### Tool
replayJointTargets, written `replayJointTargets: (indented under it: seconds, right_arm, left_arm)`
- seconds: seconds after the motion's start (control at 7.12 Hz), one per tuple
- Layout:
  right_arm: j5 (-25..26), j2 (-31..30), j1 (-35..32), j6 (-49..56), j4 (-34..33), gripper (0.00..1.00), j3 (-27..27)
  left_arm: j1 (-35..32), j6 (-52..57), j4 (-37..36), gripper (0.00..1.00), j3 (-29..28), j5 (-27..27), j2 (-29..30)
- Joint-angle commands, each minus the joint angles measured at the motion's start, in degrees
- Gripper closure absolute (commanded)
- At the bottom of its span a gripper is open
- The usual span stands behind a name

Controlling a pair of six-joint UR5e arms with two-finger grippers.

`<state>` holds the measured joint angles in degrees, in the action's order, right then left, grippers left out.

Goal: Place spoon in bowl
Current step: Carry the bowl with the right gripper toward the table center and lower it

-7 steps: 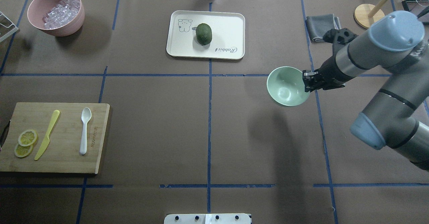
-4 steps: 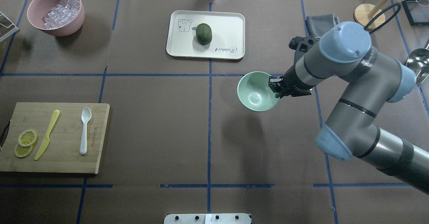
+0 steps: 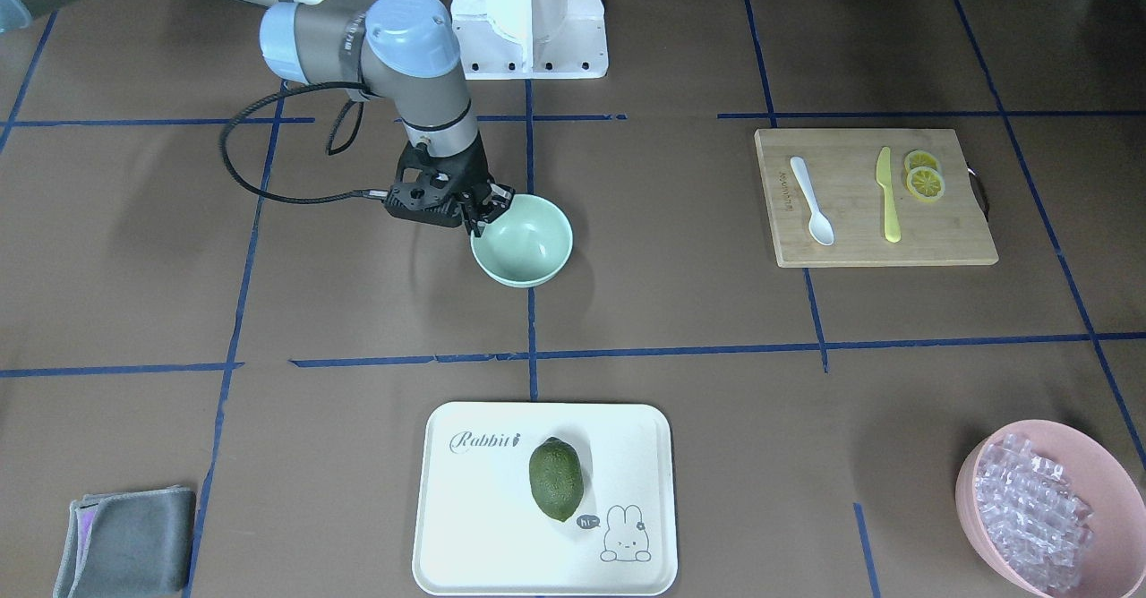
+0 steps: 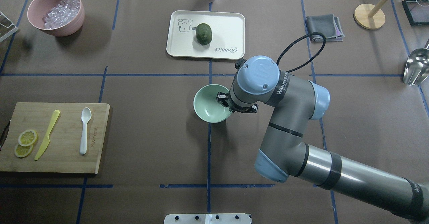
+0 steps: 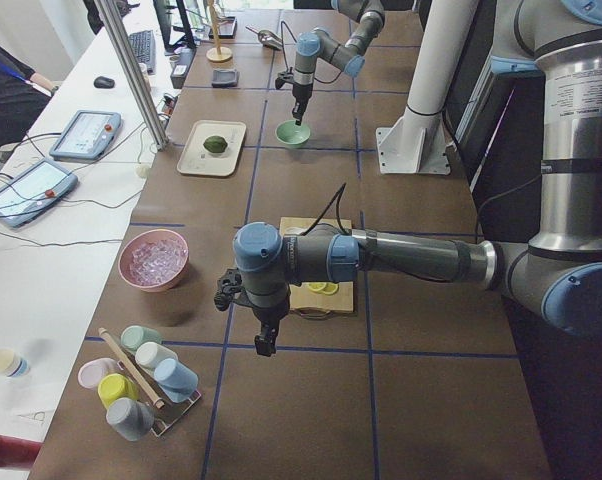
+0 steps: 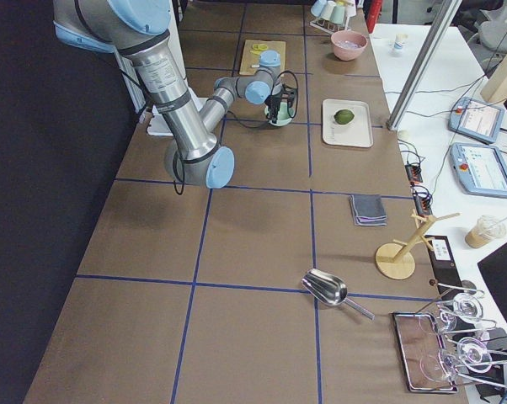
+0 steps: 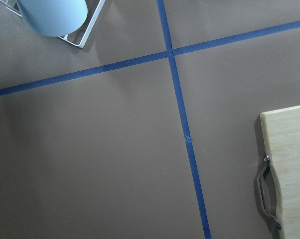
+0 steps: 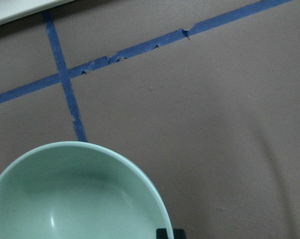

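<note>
Frontally, from across the table, the right gripper (image 3: 483,216) points down with its fingers clamped on the left rim of the small round pale mint-green bowl (image 3: 528,244). The bowl is at the table's middle, by a blue tape line. Whether it rests on the brown paper or hangs just above it, I cannot tell. The small white plastic spoon (image 3: 812,213) lies flat on the rectangular bamboo cutting board (image 3: 850,244), well apart from the mint-green bowl. Its scoop points away from the robot, and it lies near a slim yellow plastic knife (image 3: 888,197) and two lemon slices (image 3: 924,179). A white rectangular tray (image 3: 448,508) carries a dark green oval fruit (image 3: 555,479). A large pink bowl of clear cubes (image 3: 1074,432) and a folded grey cloth (image 3: 125,540) sit at the far corners.

From overhead, one dark finger (image 4: 220,97) shows inside the mint-green bowl (image 4: 207,108) at its right rim, with the rest hidden under the wrist.

From the left end, the near arm's left gripper (image 5: 266,340) points down just off the board. I cannot tell whether its fingers are apart or together.

From the right end, the mint-green bowl (image 6: 285,120) is a pale sliver behind the right gripper.

At the left wrist, the view shows brown paper, crossing tape, the board's metal handle (image 7: 267,191) and a pale blue cup (image 7: 53,15).

At the right wrist, the mint-green bowl (image 8: 75,199) fills the lower left, with a dark fingertip (image 8: 169,233) at its rim.
</note>
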<state>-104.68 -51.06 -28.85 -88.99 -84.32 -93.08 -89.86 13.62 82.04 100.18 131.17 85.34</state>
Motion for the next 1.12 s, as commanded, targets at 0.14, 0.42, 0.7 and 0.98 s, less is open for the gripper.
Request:
replayJointTargets:
  seconds: [0.14, 0.42, 0.7, 0.98]
  right_arm:
    - [0.27, 1.49, 0.64, -0.75, 0.29, 0.98, 1.58]
    - [0.35, 1.41, 1.07, -0.49, 0.21, 0.47, 1.67]
    - [0.01, 1.06, 1.25, 0.21, 0.12, 0.00, 1.23]
    - [-6.63, 0.36, -4.34, 3.10, -0.49, 0.00, -0.52]
  left_arm:
    - [0.65, -0.09, -0.04, 0.00, -0.08, -0.04, -0.09]
    - [0.74, -0.09, -0.04, 0.00, -0.16, -0.04, -0.09]
    - [0.83, 0.00, -0.04, 0.00, -0.34, -0.04, -0.09]
    - [1.00, 0.00, 0.22, 0.00, -0.34, -0.13, 0.00]
